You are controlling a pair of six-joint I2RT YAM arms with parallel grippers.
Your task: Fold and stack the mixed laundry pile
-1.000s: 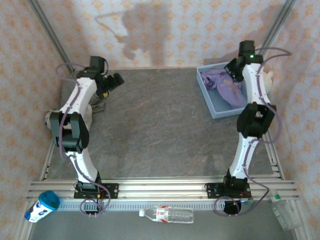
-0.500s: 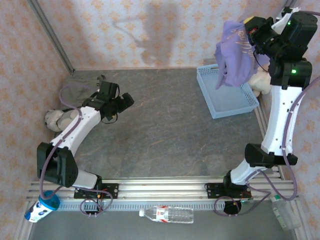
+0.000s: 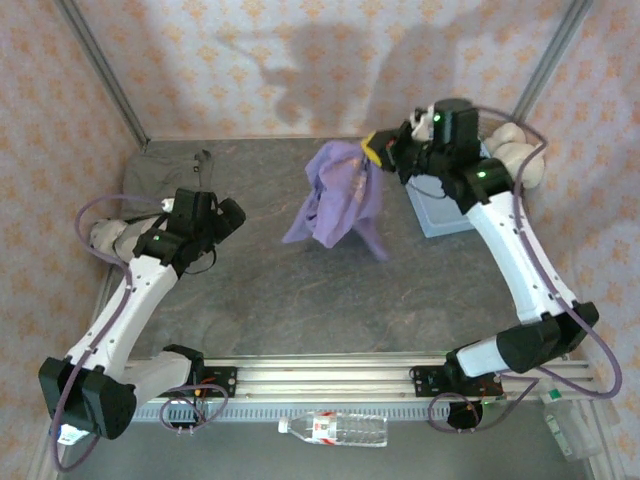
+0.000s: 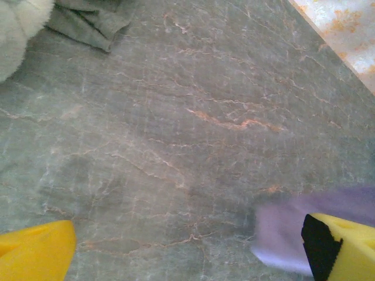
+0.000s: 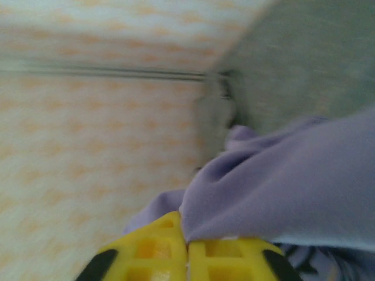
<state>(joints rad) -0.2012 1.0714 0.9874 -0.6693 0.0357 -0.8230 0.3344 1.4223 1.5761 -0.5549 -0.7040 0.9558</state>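
**Purple shirt hangs from right tool over the worktop**

The grey, veined worktop [image 3: 290, 300] carries everything. The large lavender-purple T-shirt [image 3: 335, 200] hangs bunched over the far middle of the worktop, pinched at its top by the right tool [image 3: 378, 150]. In the right wrist view that tool's [image 5: 187, 257] yellow fingertips are pressed together with a fold of the shirt [image 5: 281, 199] between them. Whether the shirt's lowest edge touches the worktop cannot be told.

The light blue mesh basket [image 3: 435, 215] sits at the far right edge, partly hidden behind the right arm. The grey-olive garment [image 3: 160, 175] lies crumpled in the far left corner, well apart from the shirt; the left wrist view catches a corner of it [image 4: 88, 20].

One pale plush toy [image 3: 515, 150] sits in the far right corner beyond the basket, and another [image 3: 105, 235] lies at the left edge beside the left arm.

The left tool [image 3: 228, 214] hovers over the left part of the worktop. Its yellow fingers [image 4: 35, 254] are spread wide with nothing between them.
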